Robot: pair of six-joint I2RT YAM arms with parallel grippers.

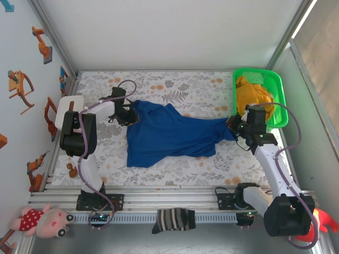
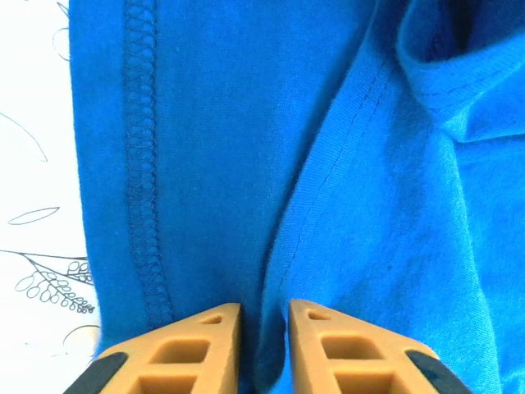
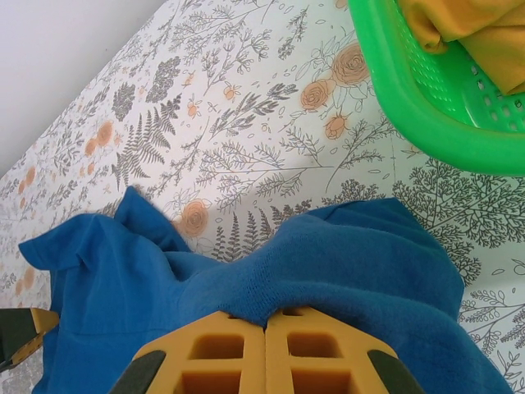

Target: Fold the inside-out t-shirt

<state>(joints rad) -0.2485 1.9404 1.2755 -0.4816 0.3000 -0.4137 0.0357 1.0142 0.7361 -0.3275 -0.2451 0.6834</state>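
We have the inside-out t-shirt point(image 1: 169, 135) lying across the middle of the surface point(image 1: 175, 87). It is drawn out between both arms, which we judge is meant to flatten it before any fold. The left arm point(image 1: 85, 132) reaches far and inward to the shirt's far left corner. Its jaws stand close together with a ridge of blue cloth lying between them, beside the stitched hem. The right arm point(image 1: 273, 159) stretches from the near right to the shirt's right end, just beside the green basket point(image 1: 279, 119). Its jaws are fully closed on bunched fabric.
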